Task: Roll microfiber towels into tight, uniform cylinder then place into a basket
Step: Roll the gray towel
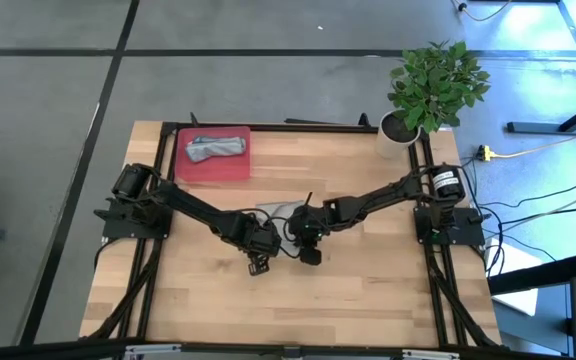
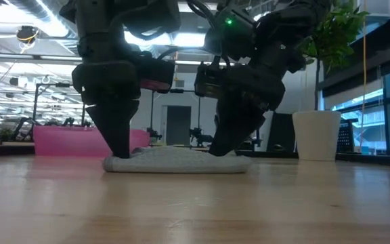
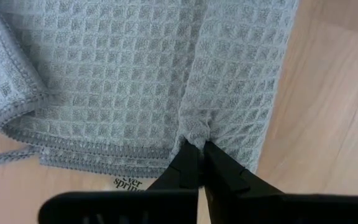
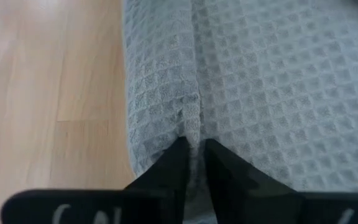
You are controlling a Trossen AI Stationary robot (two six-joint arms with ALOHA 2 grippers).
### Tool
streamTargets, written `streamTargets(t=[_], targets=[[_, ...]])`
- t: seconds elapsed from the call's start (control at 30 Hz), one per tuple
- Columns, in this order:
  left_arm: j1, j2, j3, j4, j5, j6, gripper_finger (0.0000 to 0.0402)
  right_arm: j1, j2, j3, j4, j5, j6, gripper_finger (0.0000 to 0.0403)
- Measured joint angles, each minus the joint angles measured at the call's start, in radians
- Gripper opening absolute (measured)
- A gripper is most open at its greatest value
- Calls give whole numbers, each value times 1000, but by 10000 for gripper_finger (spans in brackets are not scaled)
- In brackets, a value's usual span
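The light grey waffle-weave towel point(image 1: 278, 212) lies at the table's middle as a low, partly rolled bundle point(image 2: 175, 160). My left gripper point(image 1: 266, 243) stands at its left end point(image 2: 122, 153) and is shut on it point(image 3: 197, 146). My right gripper point(image 1: 306, 240) stands at its right end point(image 2: 221, 150) and is opening. A second pale blue-grey towel point(image 1: 214, 147) lies bunched in the red basket point(image 1: 193, 172) at the far left. My left gripper pinches a raised fold of the grey towel point(image 3: 196, 132) between its two fingertips, near the hemmed edge. The fingers come from above, pointing down. The towel rests on the table. My right gripper has a rolled fold of the grey towel point(image 4: 190, 127) between its two fingertips, beside the towel's side edge. The fingers come from above, pointing down. The towel rests on the table.
A white pot with a green plant point(image 1: 431, 90) stands at the table's far right corner. Bare wood point(image 1: 298, 300) lies between the towel and the near edge. A small printed label point(image 3: 128, 183) lies on the table by the towel's hem.
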Motion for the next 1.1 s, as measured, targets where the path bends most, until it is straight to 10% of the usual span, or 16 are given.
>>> streamTargets(t=[0.57,1.1], targets=[[-5,2,-2,3,-12,10,0,-16,-59,185,-417,5,-5,80],[-9,3,-2,4,-26,31,0,31,-56,27,-79,-3,-5,80]])
